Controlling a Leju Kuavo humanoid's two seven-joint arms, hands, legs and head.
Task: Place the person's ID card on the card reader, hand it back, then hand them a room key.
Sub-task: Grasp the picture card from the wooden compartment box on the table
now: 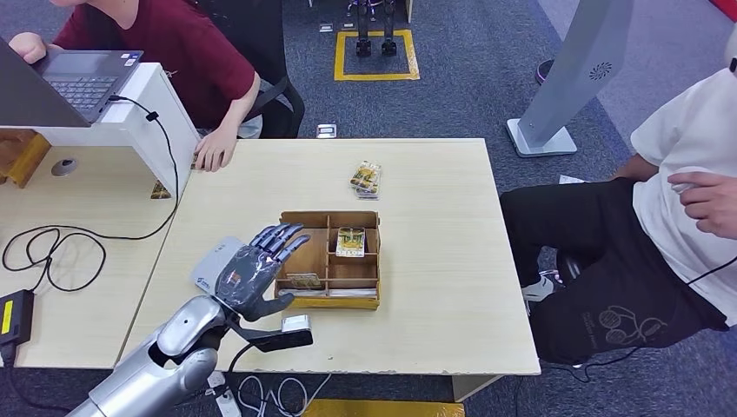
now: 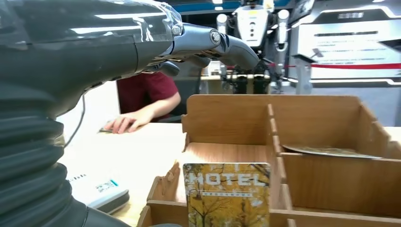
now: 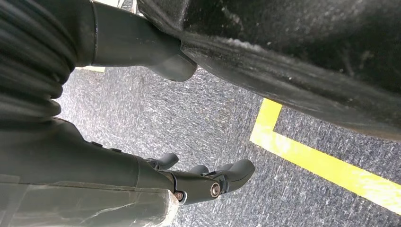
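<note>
Now left hand (image 1: 258, 271) spread, holding nothing, hovering just beside wooden tray (image 1: 372, 302), over card reader (image 1: 211, 263). Hotel key card (image 2: 228, 196) upright in tray's near-left compartment. Best to lower fingers onto card's top edge, pinch, lift straight. Right hand (image 3: 208, 179) hanging open, holding nothing.

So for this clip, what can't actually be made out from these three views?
- Card reader: head view, the left hand covers its right part, so whether an ID card lies on it cannot be told.
- Hotel card: left wrist view, its lower part is cut off by the picture's edge.
- Cards on the table: head view, print too small to read.
- Right hand: right wrist view, hangs over carpet; nothing seen in it.
</note>
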